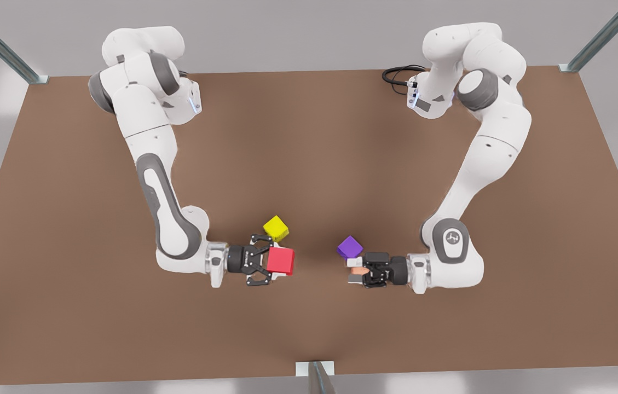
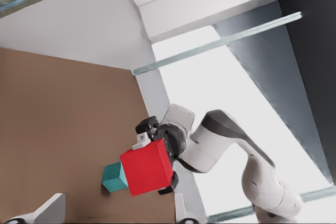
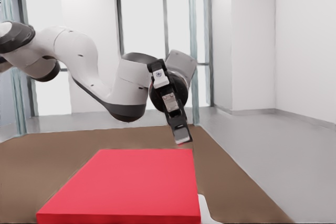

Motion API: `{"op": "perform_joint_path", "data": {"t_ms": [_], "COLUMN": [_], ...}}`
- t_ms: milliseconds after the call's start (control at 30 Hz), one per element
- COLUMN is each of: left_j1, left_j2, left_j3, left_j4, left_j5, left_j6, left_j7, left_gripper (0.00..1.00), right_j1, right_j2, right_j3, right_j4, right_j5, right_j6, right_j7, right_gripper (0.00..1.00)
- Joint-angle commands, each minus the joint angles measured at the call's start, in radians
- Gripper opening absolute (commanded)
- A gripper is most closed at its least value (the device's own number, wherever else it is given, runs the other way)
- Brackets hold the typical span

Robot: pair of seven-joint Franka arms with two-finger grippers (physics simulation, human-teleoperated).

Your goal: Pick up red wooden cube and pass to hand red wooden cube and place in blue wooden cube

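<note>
**Red cube held in right gripper, left gripper facing it**

Brown tabletop (image 1: 309, 164), grey floor around it, metal frame posts at the corners; glazed walls show in the wrist views.

Right gripper (image 1: 268, 261): on the arm at the front view's left, reaching level toward the table's middle. Its jaws are clamped on the red wooden cube (image 1: 281, 261), one above and one below in the front view; the cube sticks out past the fingertips toward the other arm.

Left gripper (image 1: 354, 271): on the arm at the front view's right, pointing back at the red cube with a clear gap of bare table between them. Open or closed: cannot tell. A salmon-orange patch (image 1: 360, 270) shows at its tip.

Blue wooden cube (image 2: 111, 178): teal, resting on the table, partly hidden behind the red cube in the left wrist view.

Yellow cube (image 1: 276, 227): just beside the right gripper. Purple cube (image 1: 350, 247): just beside the left gripper.
</note>
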Motion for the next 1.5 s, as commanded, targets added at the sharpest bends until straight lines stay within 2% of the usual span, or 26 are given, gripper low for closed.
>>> {"op": "perform_joint_path", "data": {"t_ms": [0,33,67,100,167,200,233,267,300,400,533,733,800,933,1000,1467], "left_j1": [0.004,-0.055,-0.052,-0.024,0.039,0.048,-0.163,-0.393,-0.395,-0.352,-0.325,-0.302,-0.299,-0.306,-0.306,-0.303], "left_j2": [-0.165,-0.228,-0.274,-0.303,-0.368,-0.404,-0.618,-0.791,-0.808,-0.794,-0.788,-0.788,-0.788,-0.771,-0.731,-0.730], "left_j3": [-0.007,-0.024,-0.059,-0.059,-0.065,-0.066,0.330,0.705,0.740,0.725,0.726,0.723,0.723,0.722,0.714,0.702], "left_j4": [0.004,0.006,0.020,0.086,0.090,0.080,-0.108,-0.337,-0.364,-0.330,-0.330,-0.329,-0.332,-0.338,-0.338,-0.338], "left_j5": [0.711,1.023,1.149,1.156,1.197,1.241,1.138,0.954,0.922,0.843,0.769,0.735,0.737,0.735,0.737,0.735], "left_j6": [-0.466,-0.605,-0.763,-0.894,-0.908,-0.914,-0.838,-0.671,-0.649,-0.649,-0.805,-0.745,-0.747,-0.754,-0.753,-0.739], "left_j7": [-0.768,-1.115,-1.174,-1.172,-1.107,-0.997,-0.637,-0.588,-0.587,-0.600,-0.611,-0.606,-0.606,-0.606,-0.606,-0.610], "left_gripper": [1.00,1.00,1.00,1.00,1.00,1.00,1.00,1.00,1.00,1.00,1.00,1.00,1.00,1.00,1.00,1.00], "right_j1": [-0.013,-0.013,-0.015,-0.013,-0.014,-0.013,-0.015,-0.006,-0.001,0.043,0.080,0.092,0.109,0.132,0.141,0.152], "right_j2": [-0.028,-0.043,-0.066,-0.091,-0.109,-0.117,-0.124,-0.138,-0.157,-0.268,-0.292,-0.353,-0.345,-0.318,-0.324,-0.356], "right_j3": [-0.056,-0.096,-0.136,-0.187,-0.245,-0.247,-0.256,-0.257,-0.257,-0.256,-0.254,-0.250,-0.250,-0.250,-0.248,-0.248], "right_j4": [0.002,0.001,0.001,0.001,0.002,0.001,0.001,0.002,0.002,-0.047,-0.113,-0.335,-0.343,-0.344,-0.400,-0.556], "right_j5": [-0.369,-0.532,-0.688,-0.822,-1.009,-1.098,-1.197,-1.346,-1.415,-1.526,-1.532,-1.511,-1.477,-1.451,-1.449,-1.429], "right_j6": [-0.006,-0.007,-0.015,-0.029,-0.032,-0.035,-0.098,-0.130,-0.191,-0.311,-0.259,0.072,0.155,0.195,0.243,0.295], "right_j7": [0.194,0.205,0.214,0.230,0.298,0.360,0.485,0.606,0.726,0.953,1.142,1.378,1.421,1.472,1.472,1.463], "right_gripper": [0.50,0.50,0.50,0.50,0.50,0.50,0.50,0.50,0.50,0.50,0.49,0.49,0.49,0.49,0.49,0.50]}}
